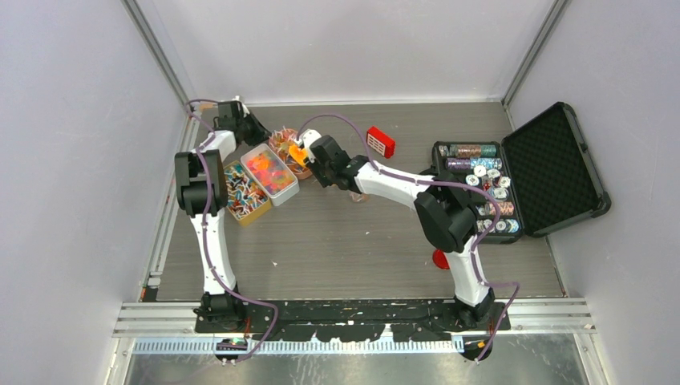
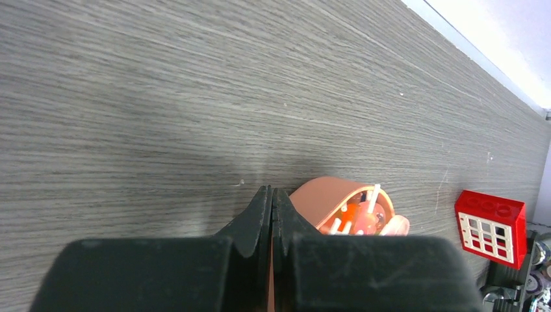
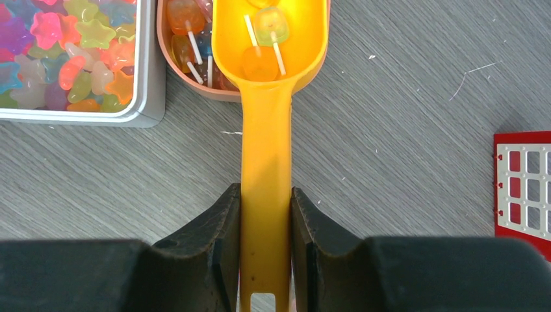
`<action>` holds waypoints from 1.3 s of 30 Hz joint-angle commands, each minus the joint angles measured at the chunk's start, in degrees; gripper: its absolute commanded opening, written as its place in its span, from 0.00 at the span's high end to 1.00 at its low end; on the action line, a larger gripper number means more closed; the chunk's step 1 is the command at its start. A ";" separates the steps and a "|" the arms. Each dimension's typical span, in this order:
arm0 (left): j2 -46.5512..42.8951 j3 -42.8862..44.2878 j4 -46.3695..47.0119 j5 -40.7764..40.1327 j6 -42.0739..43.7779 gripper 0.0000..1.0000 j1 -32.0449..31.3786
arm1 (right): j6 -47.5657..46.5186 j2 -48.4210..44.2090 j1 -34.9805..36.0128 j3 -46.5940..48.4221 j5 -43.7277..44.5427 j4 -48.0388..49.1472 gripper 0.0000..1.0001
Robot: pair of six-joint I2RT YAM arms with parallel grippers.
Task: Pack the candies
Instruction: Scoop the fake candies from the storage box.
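The candies lie in three containers at the far left: wrapped pieces in a yellow box (image 1: pixel 243 195), star gummies (image 3: pixel 71 52) in a silver tin (image 1: pixel 269 171), and lollipops (image 3: pixel 188 39) in a round brown bowl (image 1: pixel 282 144). My right gripper (image 3: pixel 265 192) is shut on the handle of a yellow scoop (image 3: pixel 266 130). The scoop's cup holds a few lollipops (image 3: pixel 263 45) and hangs over the bowl's near rim (image 3: pixel 195 91). My left gripper (image 2: pixel 272 192) is shut, with a thin brown sliver of the bowl (image 2: pixel 331 198) between its fingers. In the top view it (image 1: pixel 255 128) sits at the bowl's far-left edge.
A small red box with white bars (image 1: pixel 380 141) lies right of the bowl. An open black case of poker chips (image 1: pixel 479 188) stands at the right edge. A red round thing (image 1: pixel 440 259) lies by the right arm's base. Grey walls close in on both sides.
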 commanded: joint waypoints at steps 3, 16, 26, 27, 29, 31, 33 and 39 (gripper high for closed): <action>-3.85 3.12 0.71 3.14 -0.46 0.99 0.67 | -0.89 -7.51 -0.11 -1.06 -1.11 2.29 1.00; -12.06 2.72 -2.28 -0.51 0.02 0.62 0.75 | -1.05 -18.89 0.00 -6.26 0.93 -0.29 1.00; -26.87 -6.87 -5.09 -1.39 2.43 0.01 0.61 | -3.18 -32.10 -0.32 -12.98 2.22 -6.23 1.00; -28.78 -8.29 -5.54 -1.37 2.67 0.00 0.47 | -3.45 -33.18 -0.40 -13.42 2.65 -7.44 1.00; -32.78 -11.75 -6.57 -2.02 2.98 0.00 0.13 | -4.25 -35.70 -0.42 -14.85 3.64 -9.23 1.00; -37.44 -16.14 -6.78 -2.62 2.96 0.00 -0.13 | -5.22 -38.57 -0.51 -16.58 4.85 -10.27 1.00; -42.15 -20.78 -7.28 -2.56 2.52 0.00 -0.19 | -5.82 -41.29 -0.72 -17.61 5.59 -11.83 1.00; -53.32 -27.49 -15.72 -0.05 1.69 0.00 -0.72 | -10.16 -47.18 -0.95 -18.23 6.69 -20.14 1.00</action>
